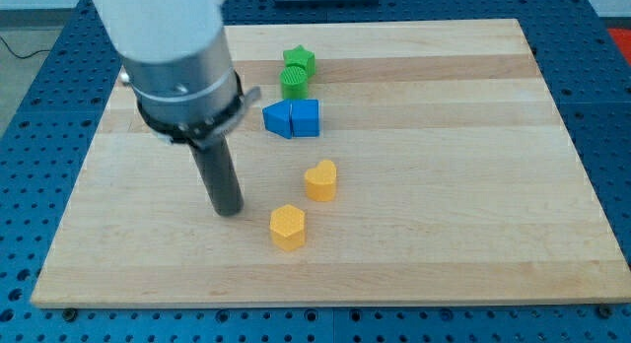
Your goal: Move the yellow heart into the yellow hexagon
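Note:
The yellow heart [320, 179] lies near the middle of the wooden board [444, 205]. The yellow hexagon [288, 226] lies just below and to the left of it, a small gap apart. My tip [229, 211] rests on the board to the left of the hexagon and lower left of the heart, touching neither block. The rod rises from it to the arm's grey body at the view's top left.
A blue pentagon-like block [277, 118] and a blue cube [307, 117] sit side by side above the heart. A green star [299, 59] and a green round block [295, 83] lie above them. The board sits on a blue perforated table.

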Robot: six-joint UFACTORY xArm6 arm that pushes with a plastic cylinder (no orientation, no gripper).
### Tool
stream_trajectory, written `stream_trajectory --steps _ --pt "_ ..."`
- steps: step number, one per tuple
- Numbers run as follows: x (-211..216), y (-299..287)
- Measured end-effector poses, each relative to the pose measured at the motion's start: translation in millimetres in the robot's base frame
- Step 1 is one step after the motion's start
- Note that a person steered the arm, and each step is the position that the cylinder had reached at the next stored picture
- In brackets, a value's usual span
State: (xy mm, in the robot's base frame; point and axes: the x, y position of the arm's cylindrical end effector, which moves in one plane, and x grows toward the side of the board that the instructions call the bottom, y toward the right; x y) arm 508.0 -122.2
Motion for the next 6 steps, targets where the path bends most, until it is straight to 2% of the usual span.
stream_trajectory --steps 1,3,4,6 --pt "-35 5" --pt "-69 99" --pt "-52 128" --pt "4 125"
